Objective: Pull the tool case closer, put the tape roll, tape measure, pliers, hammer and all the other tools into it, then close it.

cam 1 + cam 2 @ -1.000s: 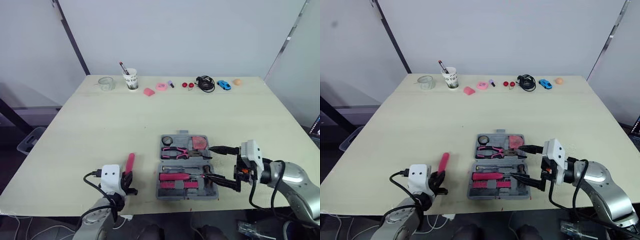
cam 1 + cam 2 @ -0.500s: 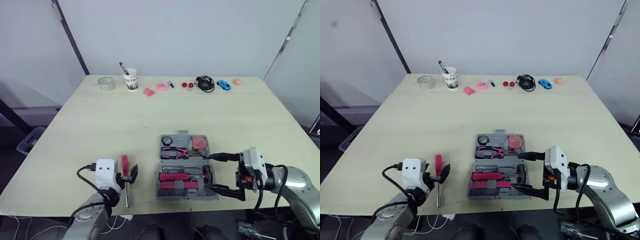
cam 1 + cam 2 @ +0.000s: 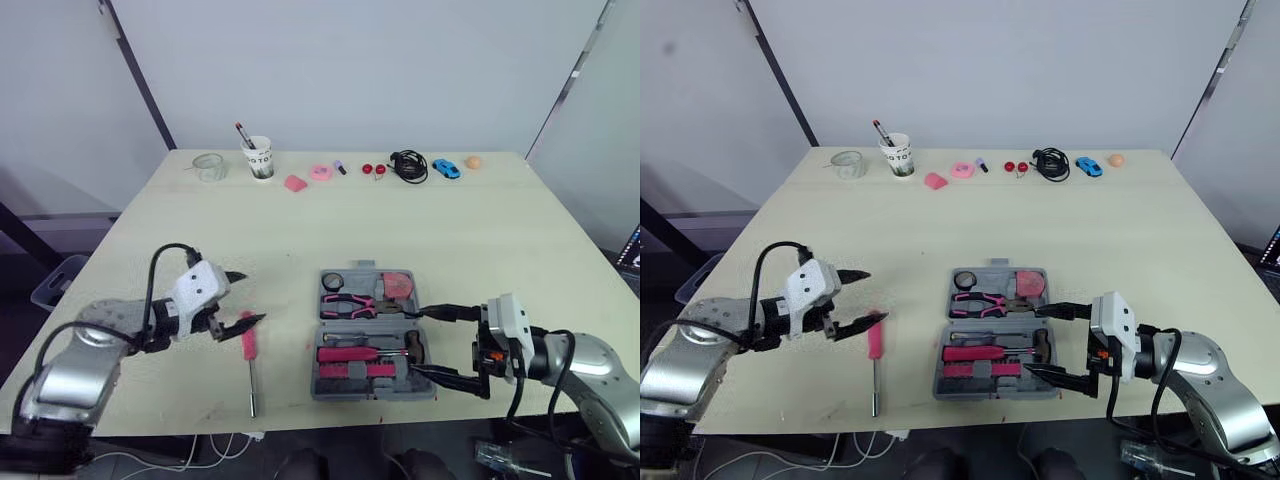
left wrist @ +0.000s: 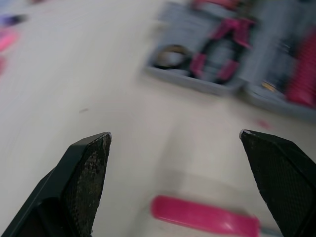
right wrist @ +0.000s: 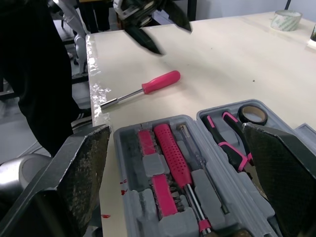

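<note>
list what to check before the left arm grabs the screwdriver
1. Left gripper open: ok, fingers spread wide.
2. Screwdriver free to take: ok, it lies flat on the table, left of the case, nothing on it.
3. Fingers around the handle: not ok, the gripper sits beside the handle's far end.
4. Case open: ok, lid laid flat.
5. Empty slot for the screwdriver: cannot tell.
6. Right gripper out of the way: ok, open at the case's right side, away from the screwdriver.
</note>
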